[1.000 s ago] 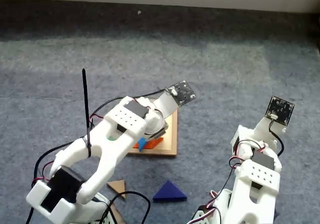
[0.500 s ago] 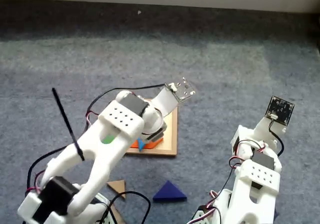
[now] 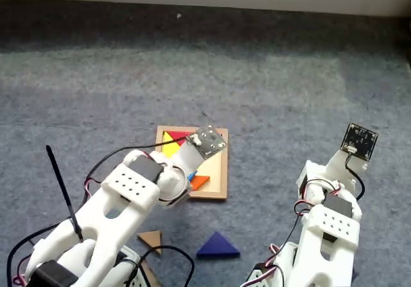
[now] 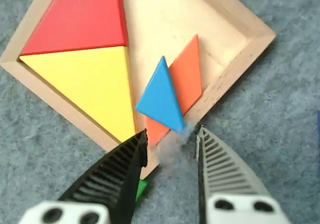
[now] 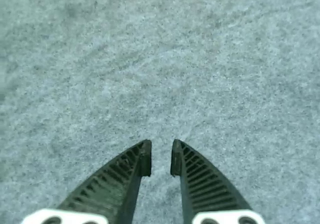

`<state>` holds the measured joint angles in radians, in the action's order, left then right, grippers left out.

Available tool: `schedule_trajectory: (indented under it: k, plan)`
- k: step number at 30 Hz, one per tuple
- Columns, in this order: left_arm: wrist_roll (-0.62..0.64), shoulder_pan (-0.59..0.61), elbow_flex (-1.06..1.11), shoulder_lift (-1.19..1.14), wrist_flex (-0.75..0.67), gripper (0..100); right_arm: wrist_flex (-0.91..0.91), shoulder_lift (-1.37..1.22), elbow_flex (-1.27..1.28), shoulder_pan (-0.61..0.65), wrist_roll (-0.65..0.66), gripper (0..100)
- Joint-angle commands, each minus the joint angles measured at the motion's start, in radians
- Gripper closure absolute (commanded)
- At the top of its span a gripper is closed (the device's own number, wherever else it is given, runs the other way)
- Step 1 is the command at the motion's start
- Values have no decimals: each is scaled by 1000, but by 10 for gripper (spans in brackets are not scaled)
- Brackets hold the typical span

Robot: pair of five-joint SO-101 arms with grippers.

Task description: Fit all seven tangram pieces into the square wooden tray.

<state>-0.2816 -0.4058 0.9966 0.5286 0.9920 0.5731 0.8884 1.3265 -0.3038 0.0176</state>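
The square wooden tray (image 4: 235, 21) holds a red triangle (image 4: 80, 16) and a yellow triangle (image 4: 85, 83) side by side. An orange parallelogram (image 4: 187, 78) lies near one corner, and a small blue triangle (image 4: 161, 96) rests askew on top of it. My left gripper (image 4: 170, 139) is open over the tray's edge, its tips close to the blue triangle with nothing between them. In the high view the tray (image 3: 221, 165) sits mid-table, partly under the left arm (image 3: 131, 187). My right gripper (image 5: 160, 159) hangs over bare carpet, all but shut and holding nothing.
A brown triangle (image 3: 151, 239) and a dark blue triangle (image 3: 218, 245) lie loose on the grey carpet near the front, between the two arm bases. The right arm (image 3: 327, 219) stands folded at the right. Open carpet stretches behind the tray.
The left arm has drawn back toward its base, uncovering the tray's red and yellow pieces. The blue triangle stays on the orange piece. The right arm has not moved.
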Motion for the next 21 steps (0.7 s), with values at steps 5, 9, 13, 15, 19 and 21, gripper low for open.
schedule_trajectory:
  k: [5,9,13,15,19,21]
  plan:
    - [5,162,41,25,-143,769,-27,22,-7,8,12,918]
    - [5,177,47,25,-195,769,-27,22,-7,8,12,918]
    - [6,170,47,24,-245,769,-27,22,-7,8,12,918]
    - [6,170,47,24,-273,769,-27,22,-7,8,12,918]
    - [8,159,47,24,-304,769,-27,22,-7,8,12,918]
    - [8,137,47,16,-305,769,-27,22,-7,8,12,918]
